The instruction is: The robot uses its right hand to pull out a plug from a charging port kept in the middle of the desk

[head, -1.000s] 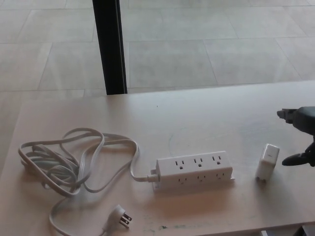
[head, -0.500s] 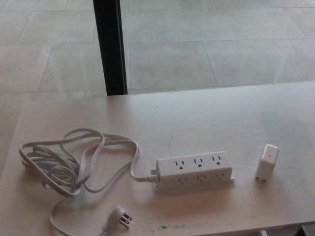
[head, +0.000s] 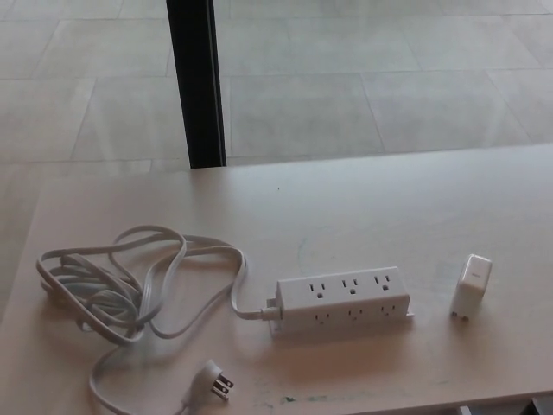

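Note:
A white power strip [head: 342,299] lies in the middle of the pale desk [head: 346,207], its several sockets all bare. A white charger plug [head: 471,287] lies by itself on the desk, a short way right of the strip, prongs toward the near edge. The strip's white cord [head: 121,285] coils at the left and ends in a loose wall plug [head: 212,380] near the front edge. Neither of my hands shows in the head view.
A black vertical post [head: 196,82] stands behind the desk's far edge, with tiled floor [head: 346,78] beyond. The desk's front edge runs along the bottom of the picture.
My right hand, seen open at the right edge beside the charger plug one second ago, has withdrawn out of view. The plug stays lying on the desk.

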{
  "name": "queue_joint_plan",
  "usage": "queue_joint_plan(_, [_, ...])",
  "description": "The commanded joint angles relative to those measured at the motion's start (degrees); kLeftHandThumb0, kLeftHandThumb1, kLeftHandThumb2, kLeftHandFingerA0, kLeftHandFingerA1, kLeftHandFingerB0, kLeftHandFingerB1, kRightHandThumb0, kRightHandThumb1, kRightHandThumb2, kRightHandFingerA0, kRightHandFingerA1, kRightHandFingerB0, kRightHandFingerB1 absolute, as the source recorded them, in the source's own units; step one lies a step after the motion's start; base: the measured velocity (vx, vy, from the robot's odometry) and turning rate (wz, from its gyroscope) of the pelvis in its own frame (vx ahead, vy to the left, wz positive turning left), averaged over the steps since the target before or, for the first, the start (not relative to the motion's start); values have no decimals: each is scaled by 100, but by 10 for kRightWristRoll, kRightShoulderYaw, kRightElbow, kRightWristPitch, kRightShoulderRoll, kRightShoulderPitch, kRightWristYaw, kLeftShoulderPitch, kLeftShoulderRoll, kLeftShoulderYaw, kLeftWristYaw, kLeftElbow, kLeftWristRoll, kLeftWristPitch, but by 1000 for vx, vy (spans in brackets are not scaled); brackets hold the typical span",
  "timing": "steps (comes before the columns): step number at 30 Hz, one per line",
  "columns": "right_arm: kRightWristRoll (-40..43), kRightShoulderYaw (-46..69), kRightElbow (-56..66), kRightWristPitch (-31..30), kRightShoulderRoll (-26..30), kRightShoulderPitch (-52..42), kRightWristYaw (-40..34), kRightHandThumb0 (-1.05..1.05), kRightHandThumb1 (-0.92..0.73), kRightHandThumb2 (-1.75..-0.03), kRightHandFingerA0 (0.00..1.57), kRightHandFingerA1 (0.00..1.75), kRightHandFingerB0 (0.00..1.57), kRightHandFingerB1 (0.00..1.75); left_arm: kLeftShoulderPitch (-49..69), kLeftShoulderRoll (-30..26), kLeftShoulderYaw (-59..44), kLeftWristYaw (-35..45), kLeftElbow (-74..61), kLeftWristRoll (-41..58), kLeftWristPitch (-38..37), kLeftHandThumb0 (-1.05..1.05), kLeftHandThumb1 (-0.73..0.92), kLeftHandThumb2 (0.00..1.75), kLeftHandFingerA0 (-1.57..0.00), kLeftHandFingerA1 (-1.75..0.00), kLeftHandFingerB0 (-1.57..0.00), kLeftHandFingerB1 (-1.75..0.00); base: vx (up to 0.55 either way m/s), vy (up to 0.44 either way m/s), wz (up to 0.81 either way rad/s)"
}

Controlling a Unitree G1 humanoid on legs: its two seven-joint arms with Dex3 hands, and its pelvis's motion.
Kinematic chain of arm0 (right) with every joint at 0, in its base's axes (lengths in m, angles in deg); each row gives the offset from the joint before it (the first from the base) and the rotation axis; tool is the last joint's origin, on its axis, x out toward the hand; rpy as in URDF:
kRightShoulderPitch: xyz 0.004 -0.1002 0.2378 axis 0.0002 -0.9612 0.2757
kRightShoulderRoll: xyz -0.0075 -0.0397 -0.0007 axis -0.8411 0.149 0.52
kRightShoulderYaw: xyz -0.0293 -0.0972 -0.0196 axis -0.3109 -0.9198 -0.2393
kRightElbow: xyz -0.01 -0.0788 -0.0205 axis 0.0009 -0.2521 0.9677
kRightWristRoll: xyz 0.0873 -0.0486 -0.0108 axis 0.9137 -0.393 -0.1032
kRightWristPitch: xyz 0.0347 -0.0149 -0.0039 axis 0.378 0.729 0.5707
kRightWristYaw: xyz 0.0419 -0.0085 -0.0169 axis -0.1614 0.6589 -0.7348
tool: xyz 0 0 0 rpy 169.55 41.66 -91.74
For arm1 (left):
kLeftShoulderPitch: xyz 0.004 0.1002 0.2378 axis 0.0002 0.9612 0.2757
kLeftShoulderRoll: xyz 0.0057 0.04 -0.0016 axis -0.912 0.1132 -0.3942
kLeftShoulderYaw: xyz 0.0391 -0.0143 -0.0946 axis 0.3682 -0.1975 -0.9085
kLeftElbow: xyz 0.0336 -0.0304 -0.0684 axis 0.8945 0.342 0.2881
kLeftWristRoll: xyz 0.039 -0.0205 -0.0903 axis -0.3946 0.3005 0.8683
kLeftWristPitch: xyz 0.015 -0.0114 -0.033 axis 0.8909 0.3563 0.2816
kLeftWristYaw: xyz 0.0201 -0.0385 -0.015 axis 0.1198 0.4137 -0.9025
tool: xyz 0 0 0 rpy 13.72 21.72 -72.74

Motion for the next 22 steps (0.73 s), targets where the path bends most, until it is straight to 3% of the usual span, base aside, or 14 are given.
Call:
queue_joint_plan(1, [242,367,-237,16,-70,-184,-253,-104,-62,-107,102,107,9,73,6,-8,-3,-5,11,4,-4,-76,83,66,-72,-50,-56,-43,0,0,0])
queue_joint_plan(3, [248,365,-260,21,-84,-180,-269,-101,-60,-104,105,109,11,73,12,-7,0,-5,4,1,-6,-76,84,66,-71,-49,-55,-43,0,0,0])
queue_joint_plan(4, [259,372,-266,17,-103,-171,-281,-92,-78,-61,99,117,2,91,13,-8,2,-10,5,-3,-8,-75,85,66,-72,-50,-56,-43,0,0,0])
queue_joint_plan(6, [258,371,-275,4,-121,-162,-297,-90,-79,-62,104,125,1,83,10,-11,2,-13,14,-3,-7,-76,84,65,-74,-51,-56,-42,0,0,0])
queue_joint_plan(7, [255,369,-281,-5,-125,-158,-302,-94,-57,-102,108,120,7,70,10,-12,2,-14,14,-3,-2,-76,84,66,-72,-52,-55,-43,0,0,0])
queue_joint_plan(9, [251,372,-279,-22,-137,-155,-308,-90,-61,-97,105,115,3,67,10,-16,2,-12,18,-4,1,-77,85,66,-71,-51,-54,-43,0,0,0])
queue_joint_plan(10, [252,375,-282,-32,-138,-152,-310,-86,-80,-67,103,115,0,77,9,-18,2,-10,22,-3,4,-78,85,65,-70,-51,-53,-43,0,0,0])
queue_joint_plan(11, [256,380,-289,-34,-137,-147,-313,-86,-80,-67,103,115,0,77,9,-19,2,-9,22,-3,7,-78,85,65,-70,-51,-53,-43,0,0,0])
queue_joint_plan(12, [238,361,-311,-42,-128,-133,-328,-89,-57,-101,97,104,3,67,8,-22,3,-16,20,-5,20,-78,86,66,-69,-50,-53,-43,0,0,0])
queue_joint_plan(14, [238,361,-319,-47,-124,-128,-325,-77,-59,-113,98,109,0,62,7,-24,7,-17,22,-9,20,-78,87,66,-69,-50,-52,-43,0,0,0])
queue_joint_plan(16, [222,335,-315,-45,-131,-136,-294,-86,-74,-67,92,108,7,84,5,-29,9,-11,31,-10,24,-78,87,67,-65,-50,-49,-43,0,0,0])
queue_joint_plan(17, [218,326,-315,-47,-132,-137,-281,-77,-53,-112,93,104,0,64,4,-29,9,-12,34,-11,27,-77,87,67,-64,-50,-49,-43,0,0,0])
queue_joint_plan(18, [206,306,-332,-27,-133,-139,-271,-85,-71,-66,93,92,7,83,8,-30,12,-23,31,-16,27,-76,87,66,-66,-51,-49,-43,0,0,0])
queue_joint_plan(22, [183,262,-357,-24,-133,-137,-257,-90,-67,-62,92,90,12,86,6,-36,11,-21,38,-12,49,-75,86,66,-62,-50,-41,-41,0,0,0])
